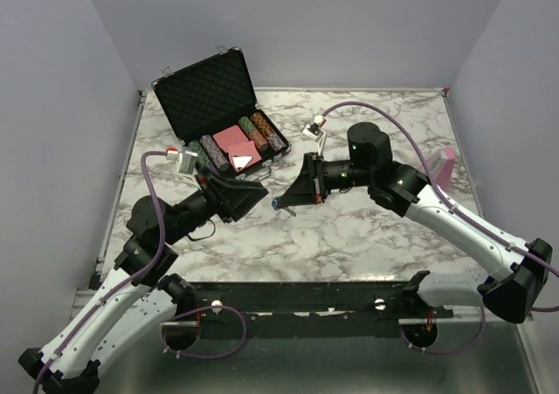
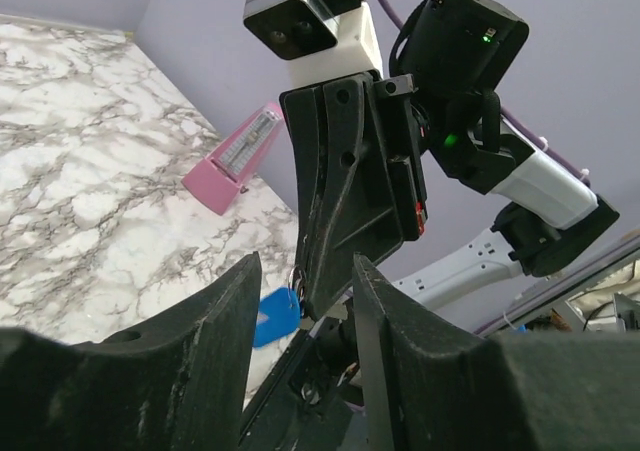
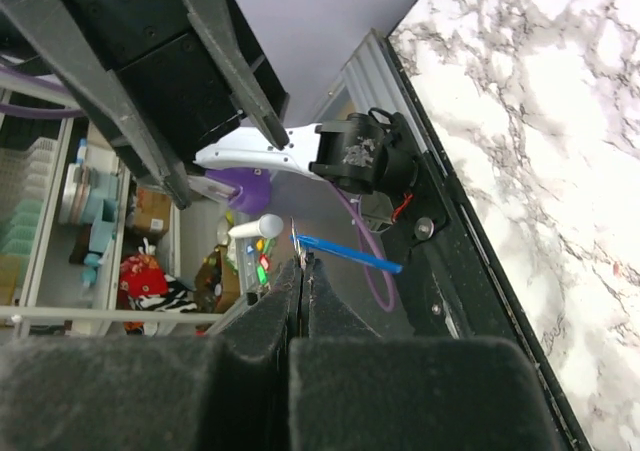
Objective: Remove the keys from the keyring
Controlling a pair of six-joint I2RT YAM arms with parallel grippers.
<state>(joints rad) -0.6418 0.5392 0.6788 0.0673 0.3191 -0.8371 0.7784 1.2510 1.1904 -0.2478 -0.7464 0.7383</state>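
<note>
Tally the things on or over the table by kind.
Arms: 2 (left arm, right arm)
Case: 1
Metronome: 1
Key bunch: 1
Total: 5

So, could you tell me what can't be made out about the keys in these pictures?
Top view: key bunch too small; individual keys indistinguishable.
Left wrist view: right gripper covers most of the bunch; mainly the blue piece shows.
Right wrist view: shut fingers hide exactly which part is pinched.
</note>
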